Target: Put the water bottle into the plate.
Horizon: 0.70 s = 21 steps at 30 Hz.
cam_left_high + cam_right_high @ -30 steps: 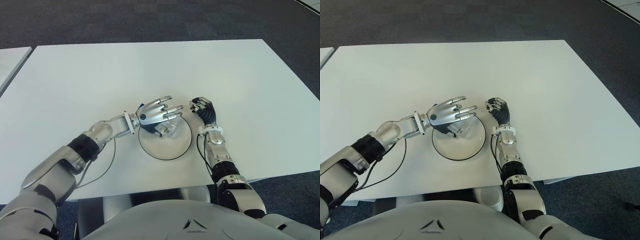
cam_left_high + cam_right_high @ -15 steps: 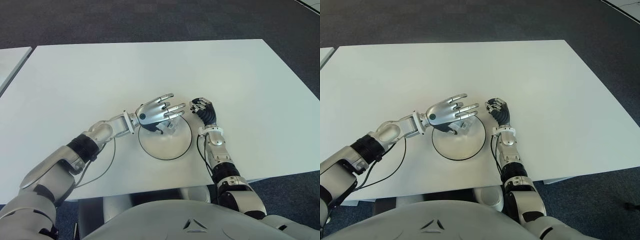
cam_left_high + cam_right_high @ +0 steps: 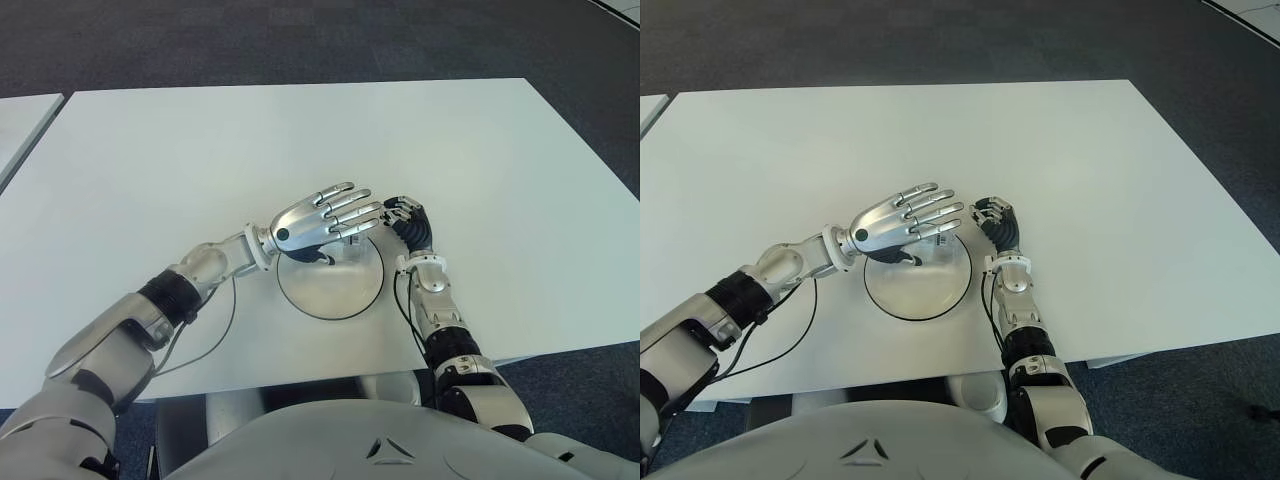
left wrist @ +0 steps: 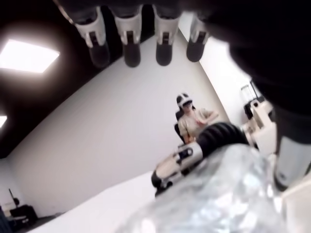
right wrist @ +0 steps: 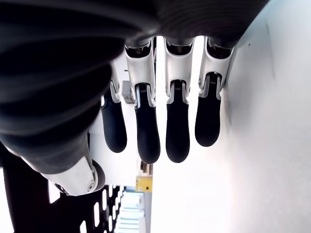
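The release step is in hand: the left hand (image 3: 318, 222) hovers over the far rim of the plate (image 3: 330, 290), fingers spread flat and holding nothing. The water bottle (image 3: 345, 250) lies in the plate beneath them, mostly hidden; it seems crumpled clear plastic in the left wrist view. The plate is a round, shallow, smooth white dish with a dark rim, near the front edge of the matte white tabletop (image 3: 480, 150). The right hand (image 3: 407, 222) shows just beside the plate's right side, fingers curled and empty. Next, the left hand should lift straight clear without nudging the bottle
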Motion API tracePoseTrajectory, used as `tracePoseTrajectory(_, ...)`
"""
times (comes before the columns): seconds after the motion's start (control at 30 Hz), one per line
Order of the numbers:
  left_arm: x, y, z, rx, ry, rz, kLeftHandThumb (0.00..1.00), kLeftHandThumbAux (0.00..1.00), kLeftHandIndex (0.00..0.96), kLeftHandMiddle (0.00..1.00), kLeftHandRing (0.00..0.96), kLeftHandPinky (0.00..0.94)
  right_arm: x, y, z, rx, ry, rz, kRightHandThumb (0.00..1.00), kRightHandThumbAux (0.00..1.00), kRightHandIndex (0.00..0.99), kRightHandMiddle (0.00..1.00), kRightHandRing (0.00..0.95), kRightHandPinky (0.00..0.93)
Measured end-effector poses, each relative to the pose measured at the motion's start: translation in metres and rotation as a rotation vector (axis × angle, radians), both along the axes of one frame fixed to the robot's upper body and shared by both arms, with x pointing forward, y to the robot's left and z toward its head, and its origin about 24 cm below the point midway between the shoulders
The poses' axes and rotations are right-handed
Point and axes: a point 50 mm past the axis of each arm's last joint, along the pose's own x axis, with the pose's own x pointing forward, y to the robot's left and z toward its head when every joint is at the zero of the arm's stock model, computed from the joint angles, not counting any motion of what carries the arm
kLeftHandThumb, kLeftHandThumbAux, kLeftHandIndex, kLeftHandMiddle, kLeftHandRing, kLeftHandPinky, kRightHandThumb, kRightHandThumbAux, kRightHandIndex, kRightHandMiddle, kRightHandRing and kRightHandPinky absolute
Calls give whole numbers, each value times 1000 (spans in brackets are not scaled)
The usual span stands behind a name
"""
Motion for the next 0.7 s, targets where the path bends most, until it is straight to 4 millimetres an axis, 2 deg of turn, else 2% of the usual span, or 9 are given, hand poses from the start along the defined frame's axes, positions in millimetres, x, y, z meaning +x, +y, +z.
tracePoseTrajectory(0.7,3,5,3,-182,-137,8,99,721,0,0,0,0,-2,1,1,-12,38,-5,696,734,425,483,493,501)
